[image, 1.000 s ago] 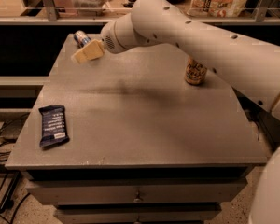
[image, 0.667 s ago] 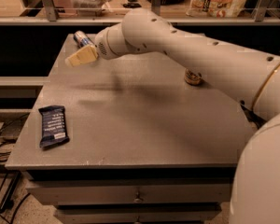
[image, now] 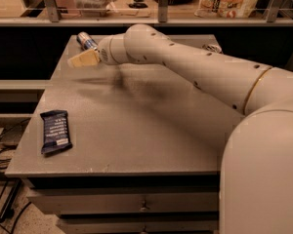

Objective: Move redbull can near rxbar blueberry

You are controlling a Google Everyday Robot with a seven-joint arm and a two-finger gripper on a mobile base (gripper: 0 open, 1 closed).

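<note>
Since a second ago the arm has swung further left across the table (image: 136,130), covering the other can (image: 211,48) at the rear right; the gripper (image: 83,58) now sits at the far-left corner, against the redbull can (image: 86,40); whether its fingers are apart or together I cannot tell. The rxbar blueberry (image: 55,131) lies flat near the front-left edge, well apart. Risks noted: the slim can, close to the edge, could be nudged over or off; a poor grasp would let it slip in transit.

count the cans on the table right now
2 in view: the redbull can lies at the far left corner by the tool; another can's top peeks out behind the arm at the far right. The arm could hide more.
</note>
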